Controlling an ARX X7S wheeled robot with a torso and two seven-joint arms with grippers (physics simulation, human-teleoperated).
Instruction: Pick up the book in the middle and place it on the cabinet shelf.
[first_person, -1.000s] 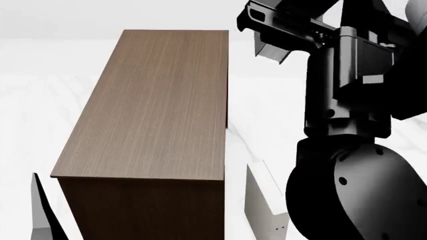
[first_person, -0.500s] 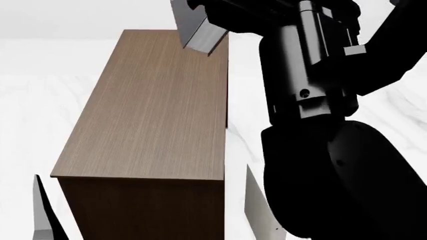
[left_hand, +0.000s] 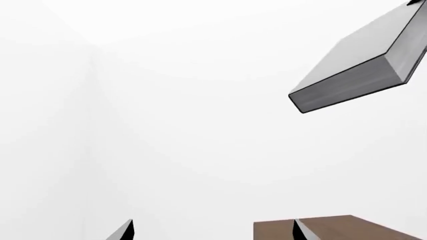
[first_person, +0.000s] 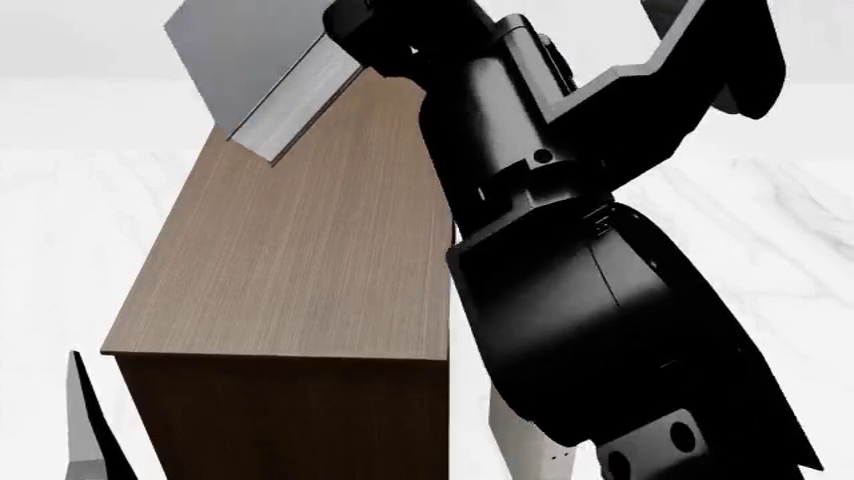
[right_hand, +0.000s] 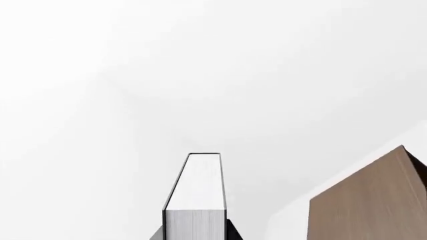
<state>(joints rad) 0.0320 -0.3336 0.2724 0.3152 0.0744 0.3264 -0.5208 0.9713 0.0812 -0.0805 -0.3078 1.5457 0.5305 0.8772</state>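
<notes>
Gripping the book (first_person: 254, 75), the right gripper (right_hand: 195, 236) has carried it leftward since half a second ago; it now hangs tilted over the cabinet's (first_person: 300, 250) far left corner. Left gripper's (left_hand: 213, 232) fingers stand apart.

Cabinet (first_person: 294, 260): matt brown wood-grain, fine streaks, lighter top. Book (first_person: 247, 60): smooth matt grey cover, pale paper page edges. Right arm (first_person: 587, 300): matt black plastic-looking shell.
</notes>
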